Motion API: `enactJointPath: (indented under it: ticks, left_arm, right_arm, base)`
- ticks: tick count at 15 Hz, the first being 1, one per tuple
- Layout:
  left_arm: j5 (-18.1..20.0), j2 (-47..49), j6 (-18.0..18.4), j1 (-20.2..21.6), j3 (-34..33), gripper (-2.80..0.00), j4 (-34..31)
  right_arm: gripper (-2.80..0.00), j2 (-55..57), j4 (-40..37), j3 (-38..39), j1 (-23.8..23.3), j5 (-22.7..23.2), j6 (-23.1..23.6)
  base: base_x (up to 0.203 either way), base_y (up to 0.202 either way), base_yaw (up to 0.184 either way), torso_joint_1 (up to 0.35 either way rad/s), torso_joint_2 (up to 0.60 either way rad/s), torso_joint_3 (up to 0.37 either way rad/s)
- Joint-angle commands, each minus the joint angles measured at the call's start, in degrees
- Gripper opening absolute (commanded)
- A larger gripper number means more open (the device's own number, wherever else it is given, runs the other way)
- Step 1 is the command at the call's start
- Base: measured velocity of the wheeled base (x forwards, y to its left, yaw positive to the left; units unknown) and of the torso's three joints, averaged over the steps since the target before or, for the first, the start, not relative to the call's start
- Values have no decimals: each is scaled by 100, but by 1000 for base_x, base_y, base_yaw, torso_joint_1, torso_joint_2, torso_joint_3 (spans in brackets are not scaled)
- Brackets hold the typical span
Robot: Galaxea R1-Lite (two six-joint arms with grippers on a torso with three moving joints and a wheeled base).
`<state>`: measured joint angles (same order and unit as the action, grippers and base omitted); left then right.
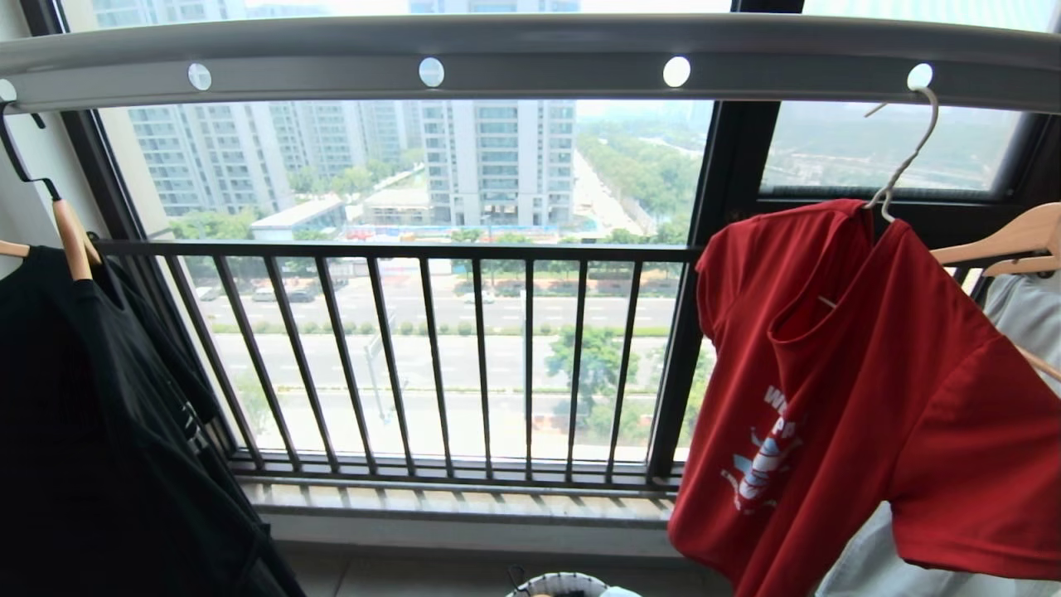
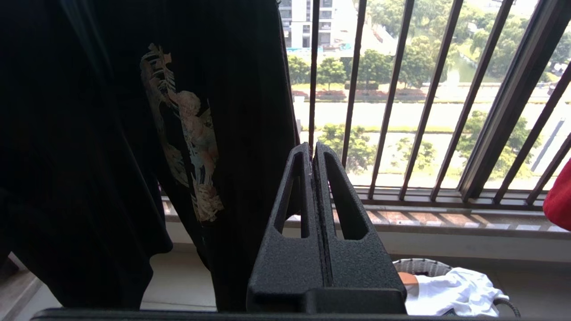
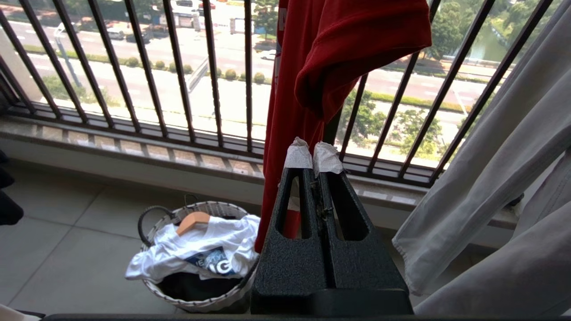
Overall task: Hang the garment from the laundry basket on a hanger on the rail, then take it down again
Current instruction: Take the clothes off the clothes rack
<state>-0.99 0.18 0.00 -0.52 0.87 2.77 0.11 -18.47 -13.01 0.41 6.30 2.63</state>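
The red shirt [image 1: 879, 398] hangs on the wire hanger [image 1: 903, 162], whose hook sits in a hole at the right end of the rail [image 1: 530, 54]. It hangs crooked, its collar slid to one side and the printed chest turned toward the head camera. A wooden hanger [image 1: 1007, 240] with pale cloth [image 1: 1032, 311] hangs just behind it on the right. The basket [image 3: 196, 267] stands on the floor below, by the shirt's hem, holding a white printed shirt [image 3: 196, 254] and another wooden hanger. A black shirt [image 1: 99, 431] hangs at the rail's left end. The left hand [image 2: 313, 151] is closed and empty, low beside the black shirt. The right hand [image 3: 313, 156], its tips wrapped in white tape, is closed and empty too, just before the red shirt's lower part.
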Motion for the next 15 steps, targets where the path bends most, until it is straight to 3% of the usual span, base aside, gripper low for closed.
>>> enactJointPath:
  ticks: [1,3,5,7,9,15]
  left_arm:
    - [-15,-7,45,0,-89,-280,-215]
    - [-7,-9,-9,0,-87,-280,-294]
    - [2,-1,-26,0,-87,-280,-294]
    - [-7,-9,-20,0,-95,-280,-294]
    - [-7,-9,-53,0,-87,-280,-294]
    - [-24,-9,-316,0,-87,-280,-294]
  right_arm:
    - [-280,-10,319,466,2,-8,127]
    - [-280,-9,1302,905,2,-26,426]
    - [-280,-11,1469,1019,2,-42,677]
    - [-280,-10,1497,1210,2,-260,652]
    - [-280,-5,1781,1285,2,-312,312]
    - [-280,-2,1812,1301,2,-340,273]
  base:
    - [0,0,0,0,0,0]
    - [0,0,0,0,0,0]
    - [0,0,0,0,0,0]
    - [0,0,0,0,0,0]
    - [0,0,0,0,0,0]
    - [0,0,0,0,0,0]
